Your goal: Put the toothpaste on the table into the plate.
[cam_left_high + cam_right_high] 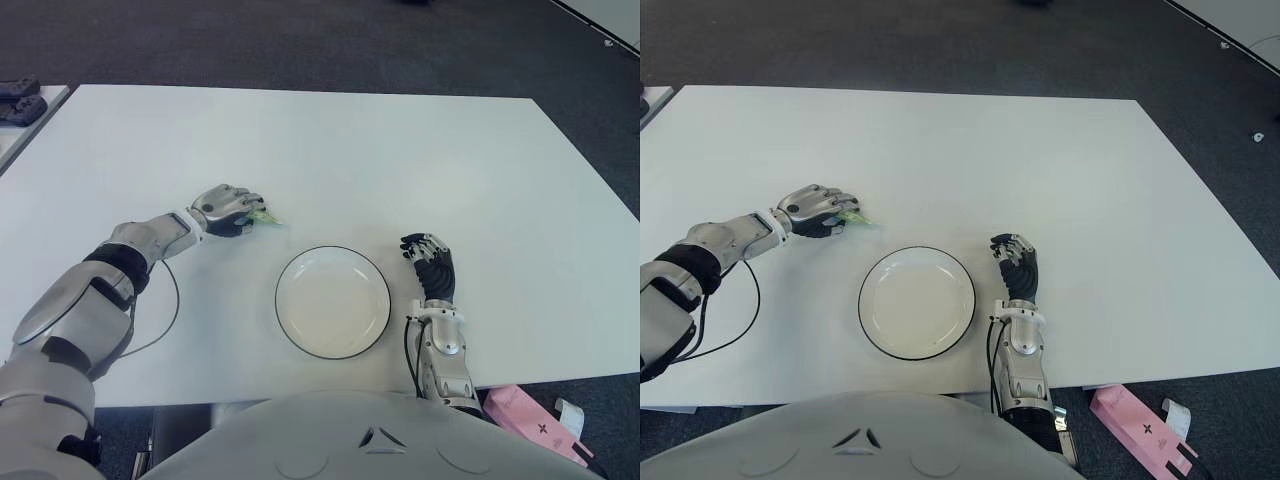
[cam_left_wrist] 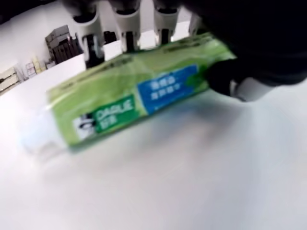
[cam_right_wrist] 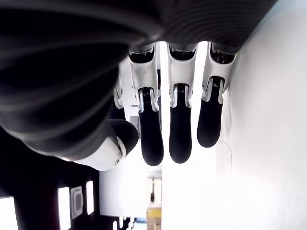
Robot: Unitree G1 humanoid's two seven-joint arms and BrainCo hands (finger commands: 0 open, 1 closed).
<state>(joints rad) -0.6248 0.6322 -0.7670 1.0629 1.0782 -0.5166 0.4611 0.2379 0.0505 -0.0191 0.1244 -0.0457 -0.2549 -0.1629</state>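
Task is sitting at an early stage; the toothpaste [image 2: 129, 98] is showing a green tube with a blue label, lying at the left hand [image 1: 228, 210], out on the table [image 1: 330, 150] to the left of the plate [image 1: 333, 301] and a little beyond it; the plate is holding nothing; grasp is still being made, judging by the wrist view; lift, carry and drop into the plate are all left to do.

Left hand is curling its fingers [image 2: 127, 24] over the far side of the tube while the thumb is pressing the near side at the label end, so it is closing on the tube; the tube seems to be lying low against the table surface, clear cap end sticking out past the hand; whether it is already off the table I cannot tell; from the eye views only a green tip is poking out of the hand toward the plate; the left arm is reaching forward across the table, forearm low.

Right hand [image 1: 431, 262] is idling just to the right of the plate, near the table's front edge, fingers loosely bent and holding nothing.
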